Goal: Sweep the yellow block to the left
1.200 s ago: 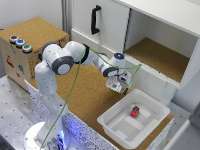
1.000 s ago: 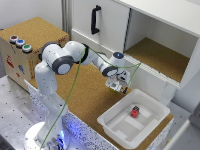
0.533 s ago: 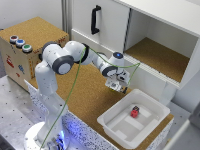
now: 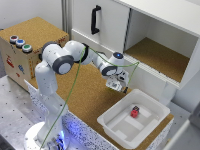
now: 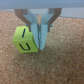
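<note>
In the wrist view, the yellow block [image 5: 26,41] is a small yellow-green cube with black marks, resting on the cork surface. My gripper [image 5: 39,44] is shut, fingers pressed together with nothing between them. The fingers [image 5: 42,31] stand right beside the block, touching or nearly touching one of its sides. In the exterior view the gripper [image 4: 115,86] is low over the cork board, just in front of the cabinet and beside the white tray. I cannot make out the block there.
A white tray [image 4: 116,110] holding a small red block [image 4: 134,111] sits at the exterior view's right of the gripper. Behind stands a white cabinet with an open compartment [image 4: 160,55]. A cork box with coloured buttons [image 4: 20,42] is at the left.
</note>
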`<state>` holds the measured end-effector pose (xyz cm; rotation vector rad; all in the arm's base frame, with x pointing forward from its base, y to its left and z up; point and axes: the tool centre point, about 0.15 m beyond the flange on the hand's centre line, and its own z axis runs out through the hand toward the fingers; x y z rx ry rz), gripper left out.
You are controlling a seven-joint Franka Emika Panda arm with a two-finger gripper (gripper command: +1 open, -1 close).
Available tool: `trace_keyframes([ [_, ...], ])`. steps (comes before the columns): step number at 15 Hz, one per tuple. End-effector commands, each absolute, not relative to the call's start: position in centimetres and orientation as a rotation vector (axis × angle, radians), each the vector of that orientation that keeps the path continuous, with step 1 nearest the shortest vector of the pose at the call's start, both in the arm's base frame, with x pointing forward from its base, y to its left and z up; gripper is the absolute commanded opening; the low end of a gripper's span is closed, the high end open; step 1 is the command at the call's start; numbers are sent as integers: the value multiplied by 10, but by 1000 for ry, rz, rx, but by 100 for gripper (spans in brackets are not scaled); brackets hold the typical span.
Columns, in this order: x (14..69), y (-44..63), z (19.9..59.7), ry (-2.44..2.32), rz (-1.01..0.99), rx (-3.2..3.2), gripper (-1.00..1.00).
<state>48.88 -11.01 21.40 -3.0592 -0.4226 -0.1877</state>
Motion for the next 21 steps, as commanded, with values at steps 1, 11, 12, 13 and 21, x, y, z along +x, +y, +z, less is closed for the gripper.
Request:
trace_keyframes([
  [1,506,-80,200,-381,-150,-3090,-100],
  [11,478,-37,205,-394,-100,-3092,-100],
  [12,475,-33,206,-388,-98,-3093,-100],
  [13,471,-28,206,-384,-100,-3095,-100],
  [21,454,7,203,-329,-118,-3149,-100],
])
